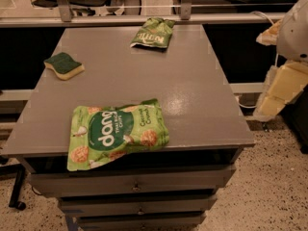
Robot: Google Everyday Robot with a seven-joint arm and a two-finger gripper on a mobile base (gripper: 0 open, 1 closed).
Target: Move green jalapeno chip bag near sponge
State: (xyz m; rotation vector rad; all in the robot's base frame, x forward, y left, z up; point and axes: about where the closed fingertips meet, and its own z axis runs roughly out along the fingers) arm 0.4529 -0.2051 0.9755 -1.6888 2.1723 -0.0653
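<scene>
1. Where the smooth grey table (202,90) reaches its far edge, the green jalapeno chip bag (153,32) lies flat. It is small, crumpled dark-green foil with pale lettering.
2. The sponge (63,65) sits near the left edge, well apart from that bag. It is a rectangular block with a rough dark-green scrub top over pale yellow foam.
3. A larger light-green "dang" bag (115,134) lies at the near edge. It is glossy and puffed, printed with round rice chips, and its lower-left corner overhangs the tabletop.
4. The gripper (281,88) hangs beside the table's right side — pale cream, blocky, below a rounded white arm housing (296,28). It is parted wide.
5. Flat grey drawers (134,184) stack beneath the table.
</scene>
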